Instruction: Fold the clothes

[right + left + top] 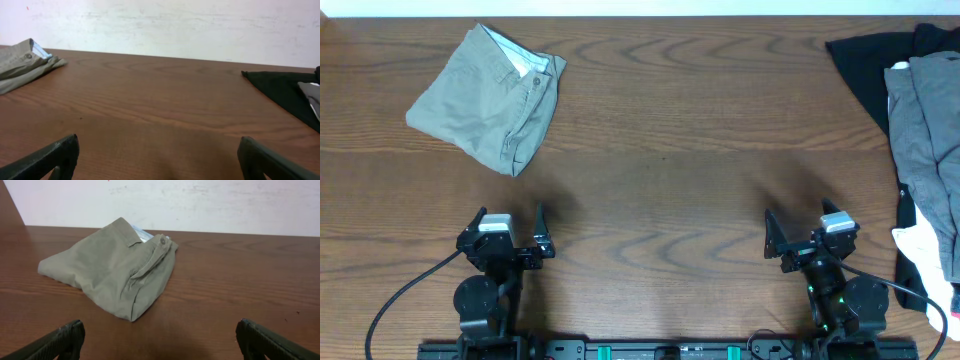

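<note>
From above, the pale khaki-green woven cotton shorts (490, 100) lie as a folded bundle on the brown wood-grain table (670, 150). They are well ahead of the left gripper (510, 215), slightly to its left, and apart from it. That gripper's jaws stand spread wide with nothing between them. The right gripper (800, 216) is spread just as wide and has hold of nothing. Ahead of it and off to its right, a black fabric garment (865, 60) lies partly under a lighter grey garment (930, 130). A white cloth (918, 245) sits at the table edge, level with the right gripper's jaws.

In the left wrist view, the shorts lie ahead of the jaws and left of their midline. The waistband and its button are on the bundle's far right side (a strip of lighter lining shows just behind them). The two dark fingertips sit at the lower corners, with only bare wood between them.

In the right wrist view, the fingertips again sit far apart at the lower corners with only tabletop between them. The shorts are far ahead to the left, cut off by the frame edge. A corner of the black garment lies ahead to the right.
</note>
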